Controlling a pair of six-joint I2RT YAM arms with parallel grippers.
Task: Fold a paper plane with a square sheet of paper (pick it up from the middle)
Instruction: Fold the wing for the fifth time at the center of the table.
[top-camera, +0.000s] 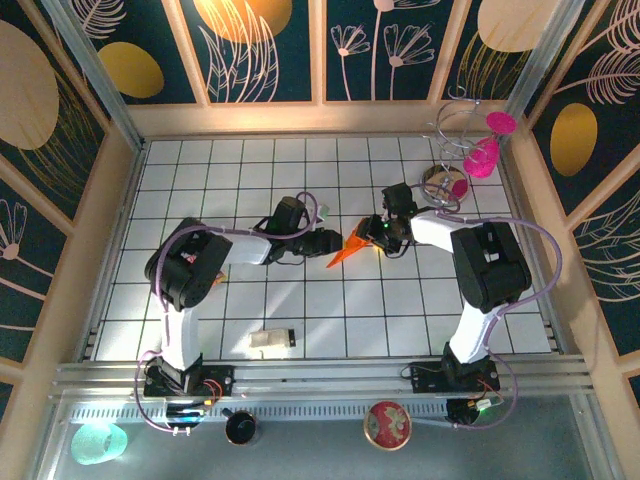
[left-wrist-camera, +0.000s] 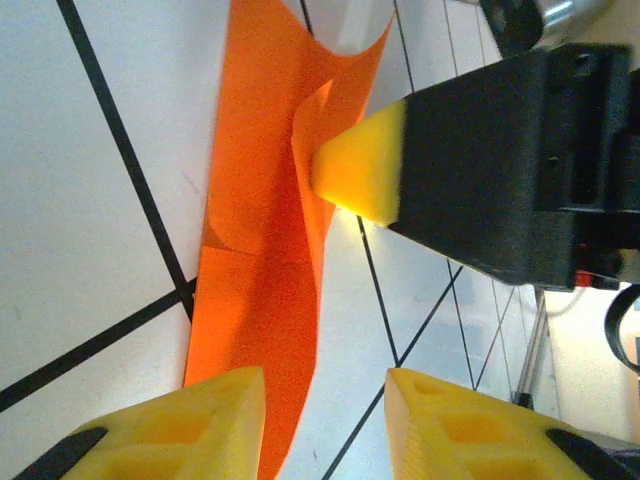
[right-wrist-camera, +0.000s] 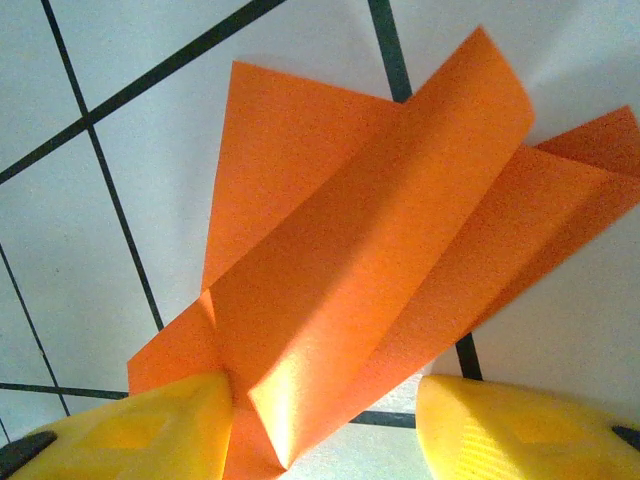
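left gripper (left-wrist-camera: 322, 390): partly open, not gripping anything. The narrow end of the orange paper (left-wrist-camera: 260, 230) runs down into the gap between its fingers (left-wrist-camera: 190, 430). It's way closer to one pad than the other, and I honestly can't tell if it touches.
right gripper (right-wrist-camera: 325, 400): also partly open, nothing pinched. The pleated paper sits in the gap, up against one finger (right-wrist-camera: 150, 430). The other finger (right-wrist-camera: 520, 430) is clear of it, with bare tile in between.
right fingertip, from the left wrist cam: one yellow tip (left-wrist-camera: 355, 175) pokes into a raised, curled flap of the paper, right at the fold.
orange paper: partly folded with long creases, kinda dart-shaped. It lies on the white tiled table (top-camera: 250, 180) between the two sets of fingers, which face each other tip to tip over it in the top view.
beige block (top-camera: 270, 342): well apart from both sets of fingers, back toward the arm bases.
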